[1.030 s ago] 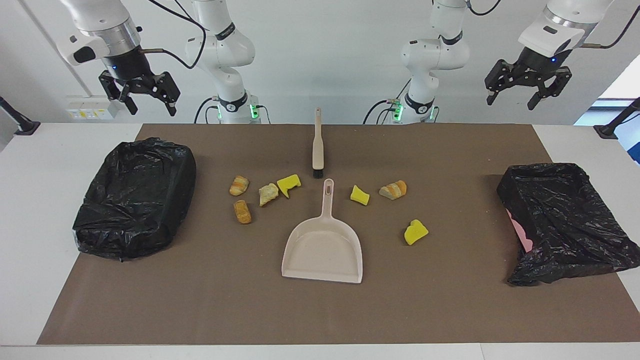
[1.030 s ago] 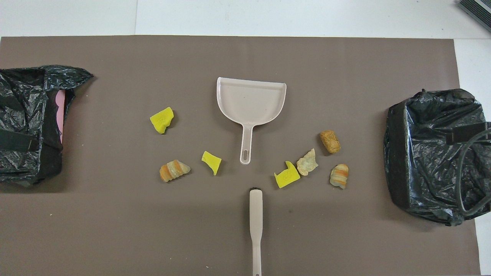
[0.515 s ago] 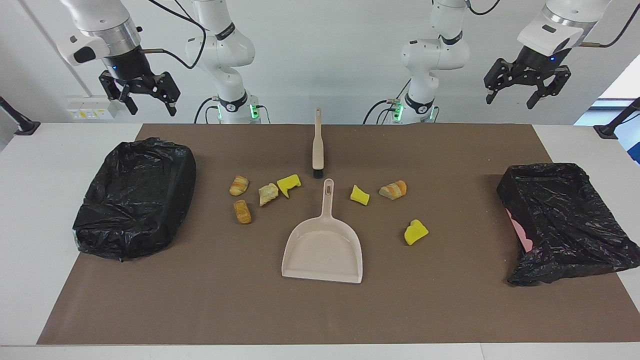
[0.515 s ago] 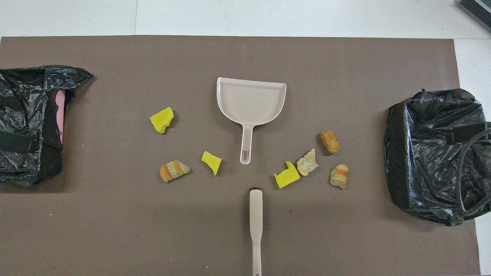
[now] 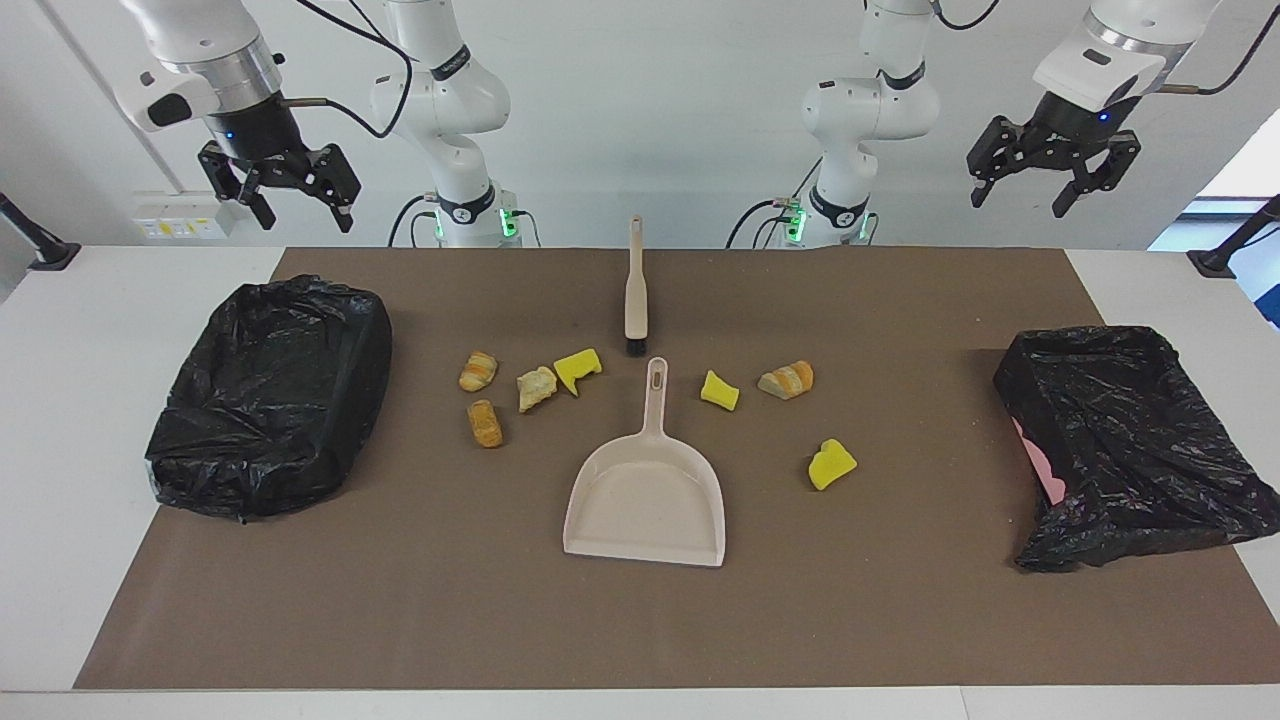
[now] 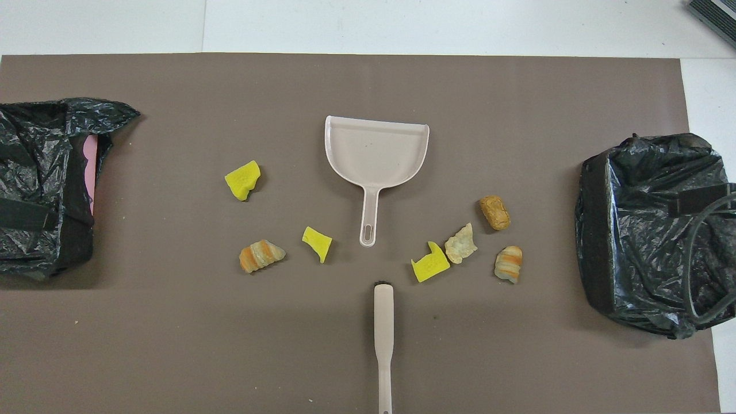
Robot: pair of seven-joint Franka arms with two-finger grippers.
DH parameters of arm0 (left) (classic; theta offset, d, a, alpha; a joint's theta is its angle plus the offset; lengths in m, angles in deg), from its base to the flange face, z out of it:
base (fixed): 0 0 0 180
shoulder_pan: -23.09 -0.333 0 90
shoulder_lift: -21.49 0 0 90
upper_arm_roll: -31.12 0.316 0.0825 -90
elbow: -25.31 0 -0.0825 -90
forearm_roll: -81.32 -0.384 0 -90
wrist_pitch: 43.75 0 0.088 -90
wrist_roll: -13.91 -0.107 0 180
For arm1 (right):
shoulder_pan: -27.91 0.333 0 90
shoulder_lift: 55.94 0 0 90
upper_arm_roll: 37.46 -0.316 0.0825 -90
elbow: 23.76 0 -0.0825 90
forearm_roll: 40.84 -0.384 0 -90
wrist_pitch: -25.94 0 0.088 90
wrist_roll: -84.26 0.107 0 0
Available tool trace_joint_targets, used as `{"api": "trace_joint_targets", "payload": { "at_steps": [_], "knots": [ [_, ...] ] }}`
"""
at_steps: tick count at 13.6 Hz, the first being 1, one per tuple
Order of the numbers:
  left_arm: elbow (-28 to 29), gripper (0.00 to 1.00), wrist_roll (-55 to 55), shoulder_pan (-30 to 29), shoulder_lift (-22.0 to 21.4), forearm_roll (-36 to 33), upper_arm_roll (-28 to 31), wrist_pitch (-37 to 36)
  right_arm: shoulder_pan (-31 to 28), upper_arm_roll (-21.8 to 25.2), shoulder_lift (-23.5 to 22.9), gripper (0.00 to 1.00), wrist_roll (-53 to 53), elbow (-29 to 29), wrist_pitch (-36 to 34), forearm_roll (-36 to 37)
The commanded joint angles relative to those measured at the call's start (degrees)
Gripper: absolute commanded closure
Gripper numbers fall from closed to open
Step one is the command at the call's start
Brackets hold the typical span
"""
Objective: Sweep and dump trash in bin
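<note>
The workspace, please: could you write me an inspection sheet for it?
Surface: brown mat, few specks.
Job's things: dustpan, brush nearer the robots; seven trash chunks beside them; lined bin, second bin at the ends.
Clutter: nothing seen.
Grippers: left gripper, right gripper open, raised, empty.
Cables: on arms.
Surroundings: white wall.

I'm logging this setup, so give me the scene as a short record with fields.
trash: seven chunks loose on the mat, none in the dustpan
dustpan: beige, flat on the mat, handle toward the robots
brush: lying nearer the robots than the dustpan
bins: black-bagged, one at each end
left claw: open, raised, waiting
right claw: open, raised, waiting
</note>
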Motion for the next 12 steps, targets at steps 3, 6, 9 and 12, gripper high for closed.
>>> {"api": "trace_joint_targets", "payload": {
  "at_steps": [3, 6, 9, 12],
  "knots": [
    [1.91, 0.0, 0.17, 0.55, -1.79, 1.03, -0.03, -0.1, -0.33, -0.11, 1.44, 0.0, 0.88, -1.21, -0.18, 0.37],
    [3.05, 0.0, 0.17, 0.56, -2.67, 1.04, -1.52, -0.1, -0.42, -0.19, 1.44, 0.0, 0.53, -1.11, 0.33, 0.72],
    [4.28, 0.0, 0.25, 0.56, -3.29, 1.04, -1.88, 0.25, -0.15, -0.37, 1.53, 0.0, 0.26, -1.73, 0.78, 0.63],
    [8.14, 0.0, 2.7, 0.56, -5.74, 1.12, -3.63, 2.09, -0.5, -0.37, 1.61, 0.0, 0.26, -1.99, 0.78, 0.63]
  ]
}}
